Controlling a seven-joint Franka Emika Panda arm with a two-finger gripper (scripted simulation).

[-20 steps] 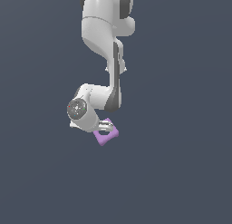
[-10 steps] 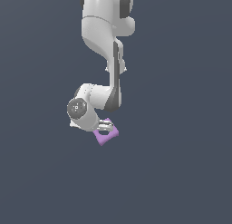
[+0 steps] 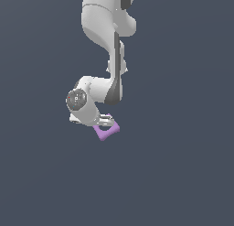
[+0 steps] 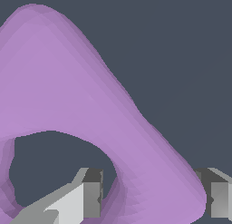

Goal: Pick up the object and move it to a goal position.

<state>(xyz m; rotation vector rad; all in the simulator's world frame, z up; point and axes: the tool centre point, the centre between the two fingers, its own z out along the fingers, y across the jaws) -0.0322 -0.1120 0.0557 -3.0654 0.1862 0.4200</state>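
Jaws straddling one side of tilted purple block (image 3: 106, 130), corner pointing down

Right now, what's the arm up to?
The Panda arm is bent down over the purple block, with its gripper right at the block. In the wrist view, one finger sits inside the block's round hole and the other outside its edge, so the jaws straddle one side of the block. Whether they have closed on it, or lifted it off the floor, cannot be told. No goal marker shows.
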